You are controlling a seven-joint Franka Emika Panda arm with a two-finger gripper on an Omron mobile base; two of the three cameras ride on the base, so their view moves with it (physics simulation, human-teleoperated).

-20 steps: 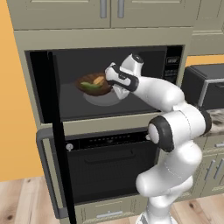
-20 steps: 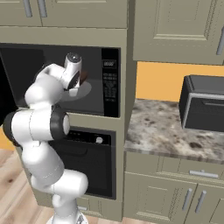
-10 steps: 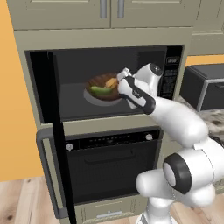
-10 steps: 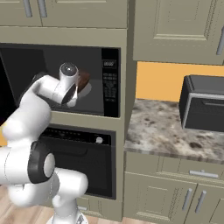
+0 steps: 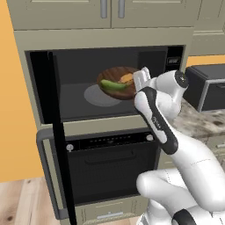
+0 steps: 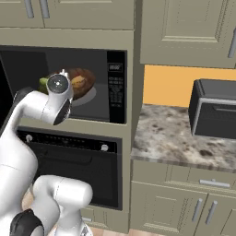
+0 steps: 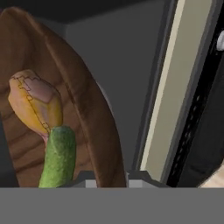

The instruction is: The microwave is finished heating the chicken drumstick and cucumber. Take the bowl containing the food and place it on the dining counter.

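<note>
Left base view: camera behind and left of the arm, facing forward and slightly down into the open microwave (image 5: 110,83), mid-range, with the oven (image 5: 112,169) below it. Right base view: camera behind and right of the arm, facing the same microwave (image 6: 87,87) from the other side and taking in the speckled worktop (image 6: 184,138) further right; both share the microwave cavity, the bowl (image 6: 78,83) and the oven front. Hand view: camera on the hand, rolled sideways, very close to the bowl (image 7: 87,109) rim, looking into the cavity.

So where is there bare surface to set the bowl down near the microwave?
The speckled counter has a free patch between the microwave wall and the toaster oven. Inside the microwave, the turntable dish is bare beneath the bowl, but the gripper and arm crowd that opening.
</note>
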